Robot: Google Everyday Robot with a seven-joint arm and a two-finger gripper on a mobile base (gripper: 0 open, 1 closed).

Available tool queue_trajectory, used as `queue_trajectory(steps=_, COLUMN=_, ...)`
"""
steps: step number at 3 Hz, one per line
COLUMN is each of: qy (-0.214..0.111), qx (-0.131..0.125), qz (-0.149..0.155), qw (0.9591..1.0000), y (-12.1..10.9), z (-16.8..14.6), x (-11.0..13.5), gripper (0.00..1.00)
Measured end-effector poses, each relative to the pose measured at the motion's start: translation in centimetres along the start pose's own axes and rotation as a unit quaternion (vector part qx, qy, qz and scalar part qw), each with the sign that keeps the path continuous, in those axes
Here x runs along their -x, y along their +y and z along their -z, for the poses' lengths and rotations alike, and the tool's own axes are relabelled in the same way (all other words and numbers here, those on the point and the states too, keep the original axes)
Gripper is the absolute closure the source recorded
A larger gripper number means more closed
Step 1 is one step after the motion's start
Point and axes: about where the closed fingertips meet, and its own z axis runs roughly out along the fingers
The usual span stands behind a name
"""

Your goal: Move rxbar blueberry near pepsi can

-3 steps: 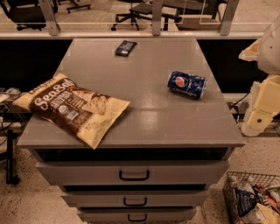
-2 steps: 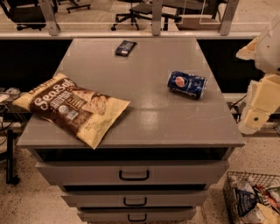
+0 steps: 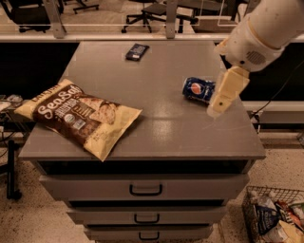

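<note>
The rxbar blueberry (image 3: pixel 137 51), a small flat dark navy bar, lies at the far edge of the grey cabinet top (image 3: pixel 166 128), left of centre. The pepsi can (image 3: pixel 197 89) lies on its side at the right of the top, logo facing me. My gripper (image 3: pixel 227 91), cream-coloured, hangs from the white arm (image 3: pixel 263 33) at the upper right, just right of the can and partly in front of its right end. It holds nothing that I can see. The bar is far from both the gripper and the can.
A large brown-and-cream Sea Salt chip bag (image 3: pixel 80 116) lies on the front left of the top, overhanging the edge. Drawers (image 3: pixel 145 189) face me below. A wire basket of packets (image 3: pixel 275 216) stands on the floor at the right. Office chairs (image 3: pixel 156 12) stand behind.
My arm has swung left from beyond the table's right edge to over the table top, bringing the gripper beside the pepsi can. The bar, can and bag have not moved.
</note>
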Motion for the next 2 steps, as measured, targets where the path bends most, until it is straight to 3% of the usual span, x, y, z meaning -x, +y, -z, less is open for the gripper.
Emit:
queue_trajectory(steps=1, qy=-0.061, qx=-0.007, qz=0.000, qw=0.9981, y=-3.67, z=-3.75, x=3.95, gripper=0.00)
queue_trajectory(steps=2, qy=-0.061, qx=-0.006, qz=0.000, qw=0.9981, y=-3.67, z=-3.75, x=3.95, gripper=0.00)
